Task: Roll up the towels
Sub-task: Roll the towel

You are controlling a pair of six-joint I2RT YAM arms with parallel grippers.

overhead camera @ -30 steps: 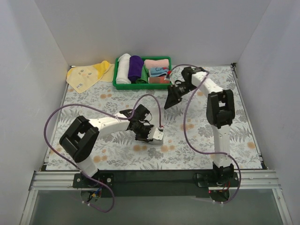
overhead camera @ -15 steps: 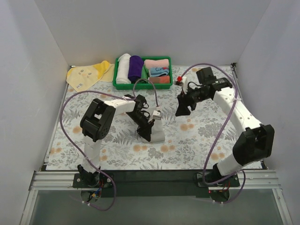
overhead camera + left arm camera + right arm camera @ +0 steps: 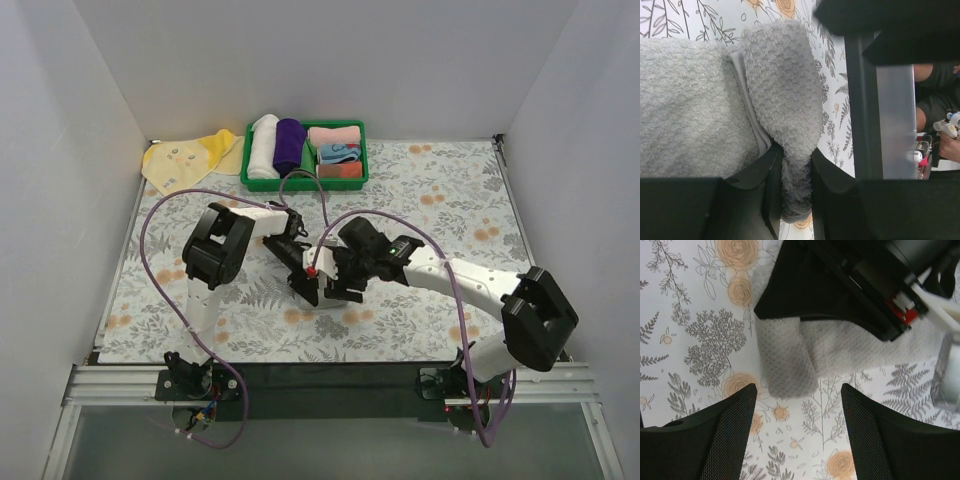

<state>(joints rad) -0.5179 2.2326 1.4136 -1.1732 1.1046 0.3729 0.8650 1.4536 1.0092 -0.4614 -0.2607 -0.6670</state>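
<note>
1. Towel number one, the grey towel (image 3: 785,365), lies near the middle of the flowered table (image 3: 440,200), one end doubled over.
2. The left claw (image 3: 796,155) pinches that doubled end, its fingers closed tight on the cloth.
3. The right claw (image 3: 799,390) hovers just above the same towel, jaws apart and holding nothing.
4. The yellow towel (image 3: 190,160) lies crumpled at the table's far left corner, beside a green tray (image 3: 305,184).

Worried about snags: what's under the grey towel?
Floral tablecloth shows around the grey towel, which the left hand pinches. Beneath it nothing can be seen; the cloth covers it.
</note>
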